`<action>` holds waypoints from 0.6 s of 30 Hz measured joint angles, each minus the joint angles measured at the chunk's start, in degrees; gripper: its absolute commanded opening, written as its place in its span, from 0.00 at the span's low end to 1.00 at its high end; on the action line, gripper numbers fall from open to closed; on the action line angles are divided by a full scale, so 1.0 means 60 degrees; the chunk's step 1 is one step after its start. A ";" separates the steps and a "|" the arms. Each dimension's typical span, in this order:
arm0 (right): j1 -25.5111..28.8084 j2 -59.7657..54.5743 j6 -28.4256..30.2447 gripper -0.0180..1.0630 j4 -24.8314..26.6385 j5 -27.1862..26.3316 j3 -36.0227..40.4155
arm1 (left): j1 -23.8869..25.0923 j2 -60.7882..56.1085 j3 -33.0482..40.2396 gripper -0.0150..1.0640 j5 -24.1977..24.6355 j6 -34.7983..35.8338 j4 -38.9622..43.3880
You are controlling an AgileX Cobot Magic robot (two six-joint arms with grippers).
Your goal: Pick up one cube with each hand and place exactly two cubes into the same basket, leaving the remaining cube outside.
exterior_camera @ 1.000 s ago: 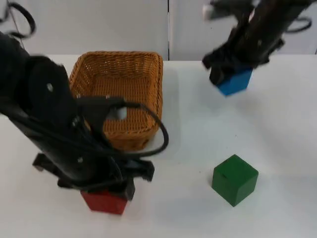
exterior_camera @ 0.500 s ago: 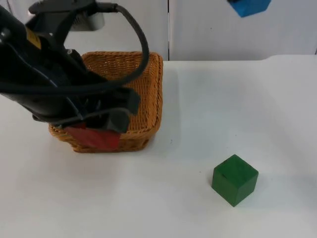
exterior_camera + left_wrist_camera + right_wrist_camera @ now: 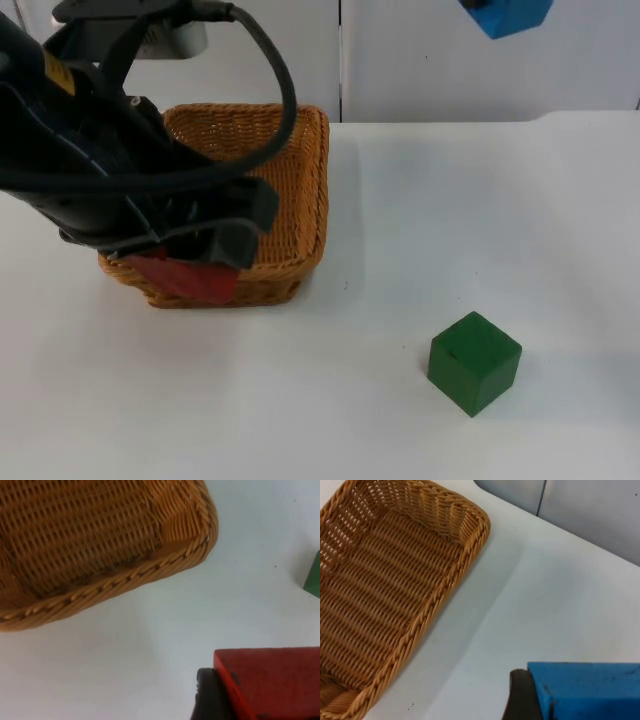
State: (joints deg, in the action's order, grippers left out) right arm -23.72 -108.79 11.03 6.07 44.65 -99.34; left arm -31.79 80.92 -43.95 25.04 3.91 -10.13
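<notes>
Red cube (image 3: pixel 185 277), plain-faced, clamped in left gripper (image 3: pixel 190 268) raised in front of wicker basket (image 3: pixel 300 190); blue cube (image 3: pixel 508 14) gripped by right gripper (image 3: pixel 555 695), raised high to right of basket; green cube (image 3: pixel 474 362) loose on table

Left gripper (image 3: pixel 185 262) clamping a red cube (image 3: pixel 182 278) above the table in front of a wicker basket (image 3: pixel 300 190), blue cube (image 3: pixel 508 15) raised high before the grey partition wall (image 3: pixel 440 60), green cube (image 3: pixel 474 362) alone on the white table (image 3: pixel 480 220)

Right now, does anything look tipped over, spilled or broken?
Nothing stands out. The basket sits upright, the green cube rests flat on the table, and each gripper holds its cube: red, blue.
</notes>
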 measured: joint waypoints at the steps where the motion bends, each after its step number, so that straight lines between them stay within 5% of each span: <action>1: 0.0000 0.0000 0.0000 0.02 0.0000 0.0000 0.0000 | 0.0000 0.0000 0.0000 0.02 0.0000 0.0000 0.0000; 18: -0.0741 -0.0207 0.0251 0.02 0.0000 0.0115 0.0000 | 0.0000 0.0000 0.0000 0.02 -0.0107 0.0000 0.0436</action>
State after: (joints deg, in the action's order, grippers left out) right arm -28.17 -110.03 12.53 6.07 45.34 -99.34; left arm -31.79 80.92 -43.95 24.40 3.91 -7.51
